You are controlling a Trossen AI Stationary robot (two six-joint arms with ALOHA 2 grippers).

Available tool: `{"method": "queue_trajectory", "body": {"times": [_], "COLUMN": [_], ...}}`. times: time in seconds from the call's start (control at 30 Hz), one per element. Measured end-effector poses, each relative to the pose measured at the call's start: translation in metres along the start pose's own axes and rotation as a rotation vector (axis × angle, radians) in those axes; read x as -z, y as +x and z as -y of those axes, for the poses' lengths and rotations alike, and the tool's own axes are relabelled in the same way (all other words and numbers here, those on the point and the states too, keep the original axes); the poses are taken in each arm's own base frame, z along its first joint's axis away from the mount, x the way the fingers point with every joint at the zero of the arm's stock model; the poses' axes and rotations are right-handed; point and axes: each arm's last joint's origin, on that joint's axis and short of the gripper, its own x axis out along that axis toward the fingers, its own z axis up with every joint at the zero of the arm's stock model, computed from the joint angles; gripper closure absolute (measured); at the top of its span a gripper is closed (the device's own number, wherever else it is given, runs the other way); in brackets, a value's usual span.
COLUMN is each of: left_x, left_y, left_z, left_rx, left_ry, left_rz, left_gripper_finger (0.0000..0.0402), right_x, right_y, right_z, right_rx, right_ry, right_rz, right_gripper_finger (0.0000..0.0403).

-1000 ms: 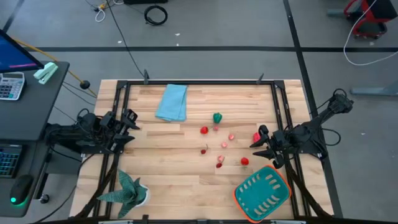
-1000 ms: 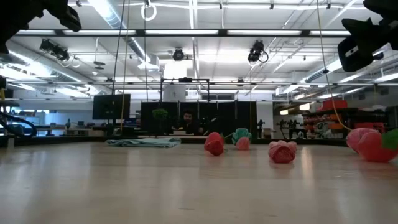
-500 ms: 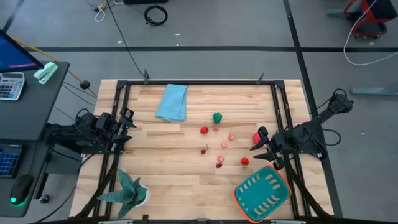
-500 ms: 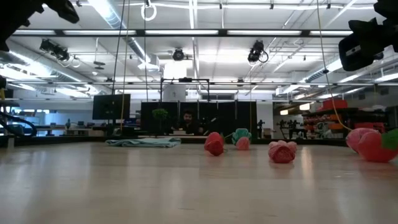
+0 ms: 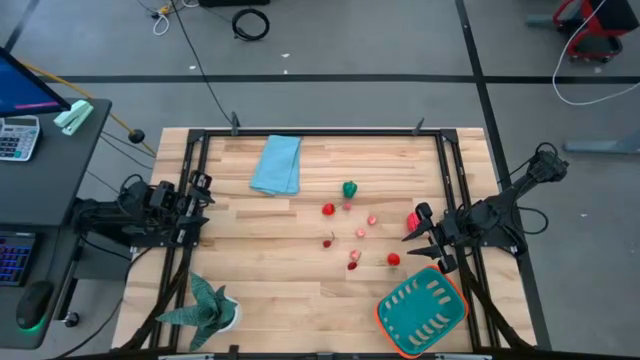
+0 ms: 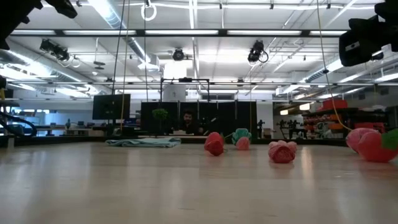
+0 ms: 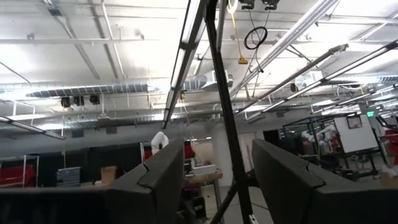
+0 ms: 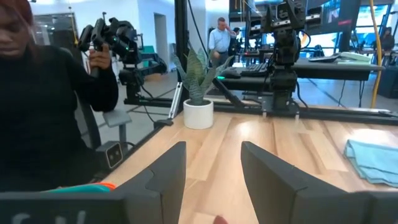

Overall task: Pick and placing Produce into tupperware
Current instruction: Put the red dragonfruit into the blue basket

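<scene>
While the produce [image 5: 352, 228] lay loose on the table [image 5: 300, 290], the right pincer [image 5: 420, 240] hung open and empty beside the tupperware [image 5: 422, 310]; reaching for a nearby piece seemed next.

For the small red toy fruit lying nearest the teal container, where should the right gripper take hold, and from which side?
Probably straight from above, fingers closing across the middle of the small red toy fruit. It looks roundish with no visible handle and has bare wood around it. The open right gripper hovers just beside it, near the orange-rimmed teal container.
</scene>
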Motion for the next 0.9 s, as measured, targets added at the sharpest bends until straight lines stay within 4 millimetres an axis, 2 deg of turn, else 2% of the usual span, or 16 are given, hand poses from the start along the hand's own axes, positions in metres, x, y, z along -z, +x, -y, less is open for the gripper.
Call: {"method": "queue_trajectory", "body": {"times": [0.23, 0.4, 0.5, 0.7, 0.77, 0.9], "left_x": [0.000, 0.000, 0.001, 0.003, 0.006, 0.005], "left_y": [0.000, 0.000, 0.000, -0.001, -0.001, 0.000], "left_z": [0.000, 0.000, -0.001, -0.005, -0.007, -0.011], "left_rx": [0.000, -0.002, -0.012, -0.055, -0.076, -0.134], "left_ry": [-0.005, 0.000, 0.007, -0.032, -0.093, -0.173], "left_rz": [-0.003, -0.005, -0.007, -0.036, -0.071, -0.176], "left_gripper_finger": [0.0211, 0.0209, 0.0206, 0.0207, 0.0206, 0.0202], "right_x": [0.000, -0.012, -0.016, -0.029, -0.032, -0.041], "right_y": [0.000, -0.001, -0.001, -0.004, -0.005, -0.002], "right_z": [0.000, 0.000, 0.000, 0.001, 0.002, 0.005], "right_rx": [-0.001, -0.014, -0.011, 0.051, 0.099, 0.206], "right_ry": [-0.003, 0.189, 0.139, -0.176, -0.159, -0.004], "right_rz": [0.005, 0.120, 0.163, 0.295, 0.298, 0.237], "right_gripper_finger": [0.0241, 0.0241, 0.0241, 0.0241, 0.0241, 0.0241]}}
